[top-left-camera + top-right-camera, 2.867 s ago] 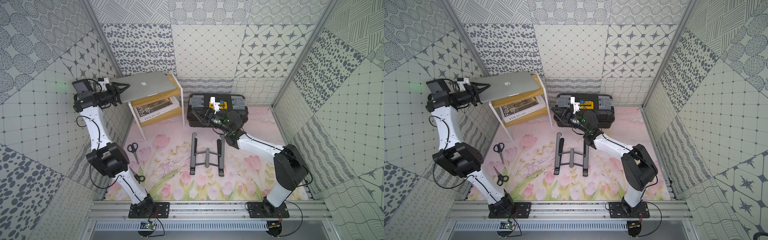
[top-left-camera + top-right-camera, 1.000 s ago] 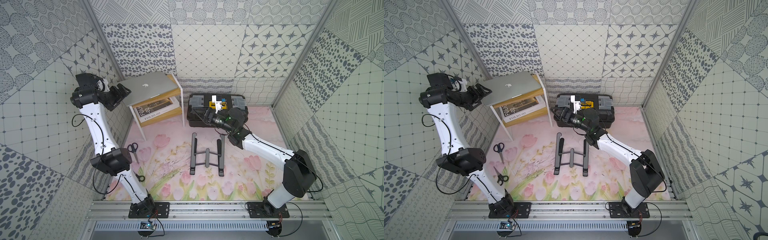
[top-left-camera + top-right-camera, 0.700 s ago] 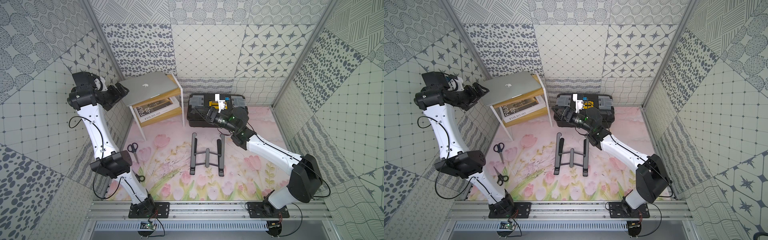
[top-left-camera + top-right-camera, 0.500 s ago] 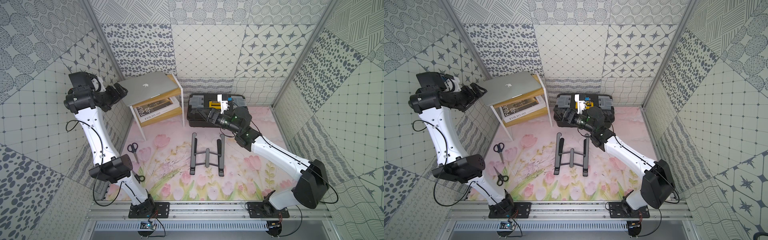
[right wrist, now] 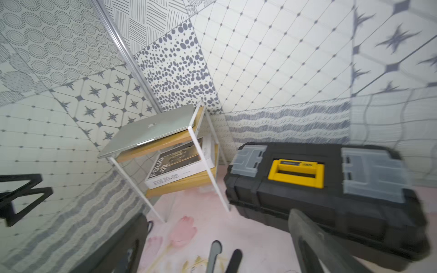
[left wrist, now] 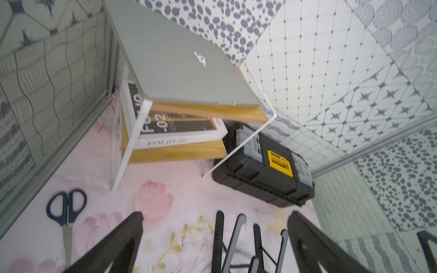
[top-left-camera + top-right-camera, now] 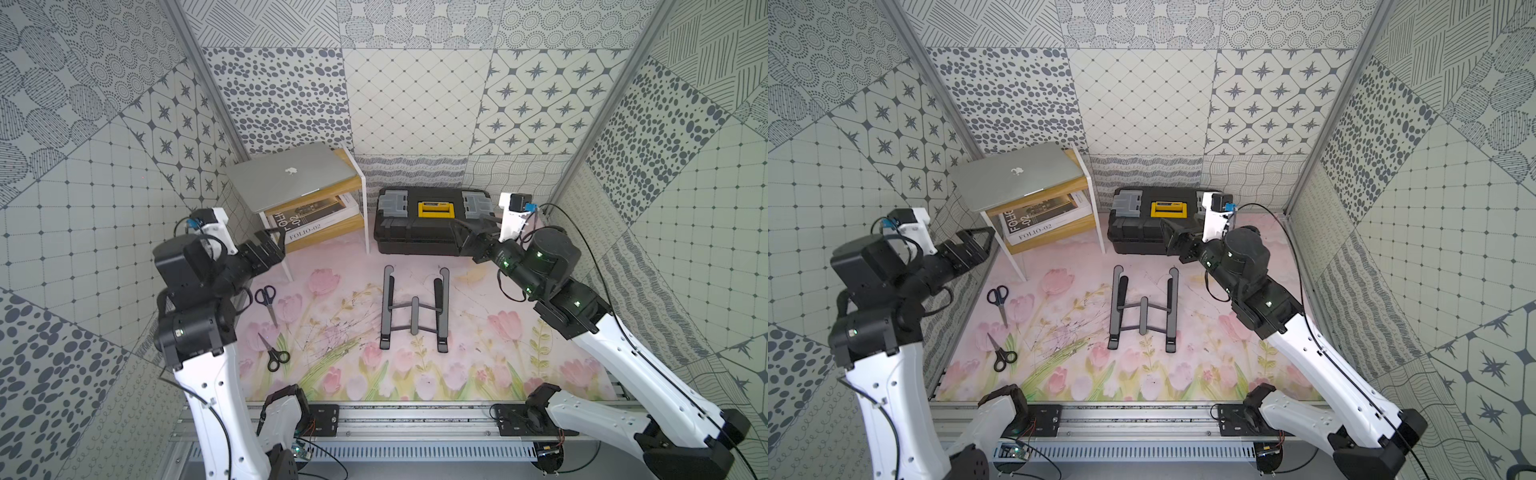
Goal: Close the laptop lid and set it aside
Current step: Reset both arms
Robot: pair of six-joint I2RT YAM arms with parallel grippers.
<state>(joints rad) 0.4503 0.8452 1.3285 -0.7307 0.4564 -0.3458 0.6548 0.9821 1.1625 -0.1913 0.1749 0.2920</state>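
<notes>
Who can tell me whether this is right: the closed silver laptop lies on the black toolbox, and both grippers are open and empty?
Not quite. The closed laptop lies on the small wooden shelf table, not on the toolbox beside it, as both top views show. The left gripper and right gripper are indeed open and empty.
</notes>
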